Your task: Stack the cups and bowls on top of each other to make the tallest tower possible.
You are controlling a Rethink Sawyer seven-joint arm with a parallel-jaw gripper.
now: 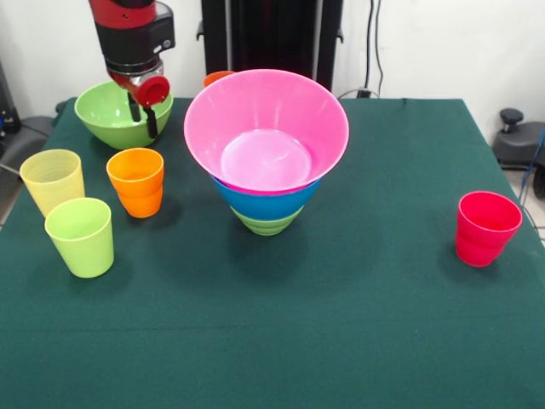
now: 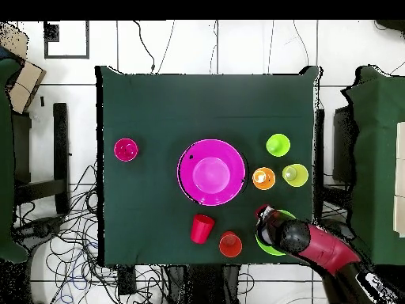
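The tower stands mid-table: a large pink bowl (image 1: 266,128) (image 2: 211,172) nested in a blue bowl (image 1: 264,203), which sits in a small light green bowl (image 1: 266,223). My gripper (image 1: 143,126) (image 2: 263,215) is open and empty. It hangs at the near rim of the large light green bowl (image 1: 119,115) (image 2: 266,244), and its fingers seem to stand either side of that rim. An orange cup (image 1: 136,181) (image 2: 263,178), a pale yellow cup (image 1: 53,179) (image 2: 295,175) and a lime green cup (image 1: 80,236) (image 2: 278,145) stand nearby.
A pinkish-red cup (image 1: 486,227) (image 2: 126,149) stands alone at the other side of the table. A second orange cup (image 1: 217,78) (image 2: 230,245) peeks from behind the tower. A red cup (image 2: 202,228) beside it shows only in the overhead view.
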